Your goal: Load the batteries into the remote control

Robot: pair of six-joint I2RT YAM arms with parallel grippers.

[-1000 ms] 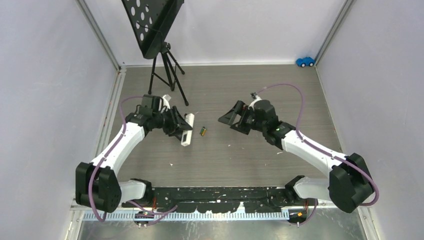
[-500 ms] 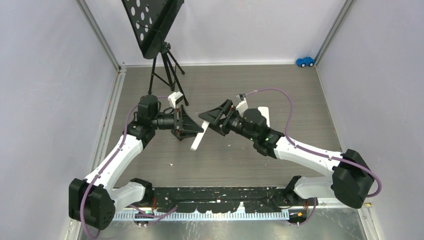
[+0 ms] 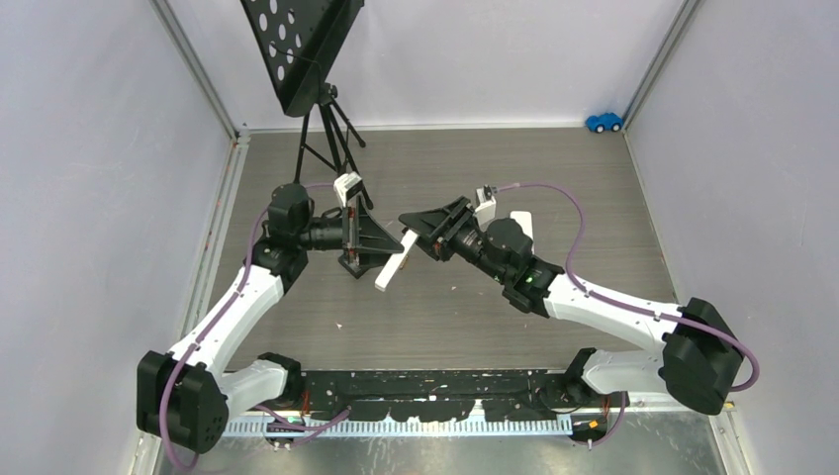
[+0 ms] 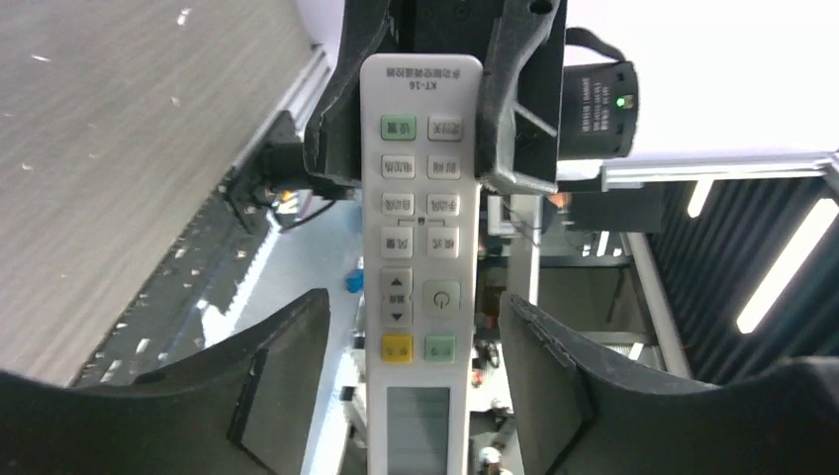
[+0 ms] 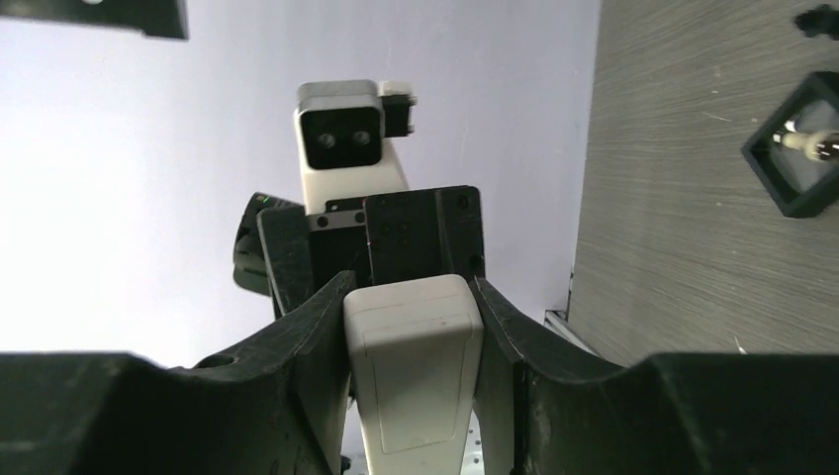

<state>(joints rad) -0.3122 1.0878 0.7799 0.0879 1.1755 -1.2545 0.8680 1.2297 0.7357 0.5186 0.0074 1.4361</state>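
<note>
We see the white remote control [image 4: 422, 247] held clear of the counter [image 3: 514, 168], slanting between the two arms. Its button face turns toward the left wrist camera. Its plain back, with a rectangular seam in it, faces the right wrist camera. The right pincer [image 5: 412, 292] pinches one end, a finger pressed to each long edge. The left pincer [image 4: 411, 302] stands spread around the other end, with a gap showing on both sides.

Near the pinched end we read "KT-16"; the characters above it and the button legends are too small for us to read.

A small black square tray [image 5: 797, 158] lies on the counter. In it is one slim pale cylinder with a reddish tip.

At the rear stands a black perforated music stand [image 3: 302, 49] on a tripod, and a blue toy car [image 3: 604, 122] sits in the far right corner.
</note>
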